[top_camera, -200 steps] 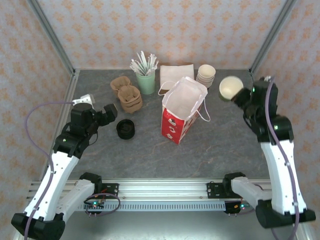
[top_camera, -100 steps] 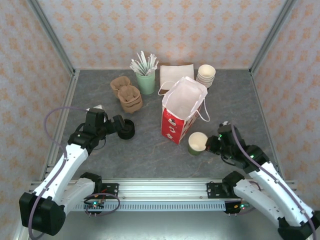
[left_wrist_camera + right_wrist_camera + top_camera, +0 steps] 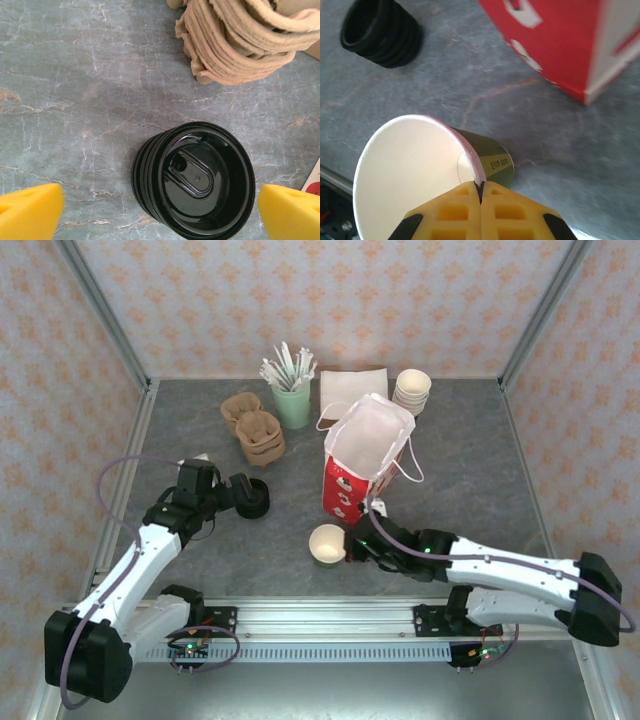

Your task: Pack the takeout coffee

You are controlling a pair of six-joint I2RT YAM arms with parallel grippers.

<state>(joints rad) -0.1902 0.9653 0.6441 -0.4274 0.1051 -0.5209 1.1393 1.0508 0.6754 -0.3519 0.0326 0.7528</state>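
1. While the right gripper (image 3: 480,189) is pinching shut on the rim of the dark olive-green paper cup (image 3: 327,543), we are seeing that cup's cream inside lying open at the top.
2. The cup is sitting low at the grey marbled table (image 3: 450,490), just in front of the red paper bag (image 3: 362,465) and apart from it; whether its base is resting fully we cannot tell.
3. The bag is standing upright with its mouth gaping open.
4. The left gripper (image 3: 238,496) is holding its jaws spread wide, its yellow fingertips (image 3: 30,210) flanking the stack of round black plastic lids (image 3: 195,180) without touching it.
5. Beyond the lids, we are noting brown moulded-pulp cup carriers (image 3: 240,40) lying stacked.
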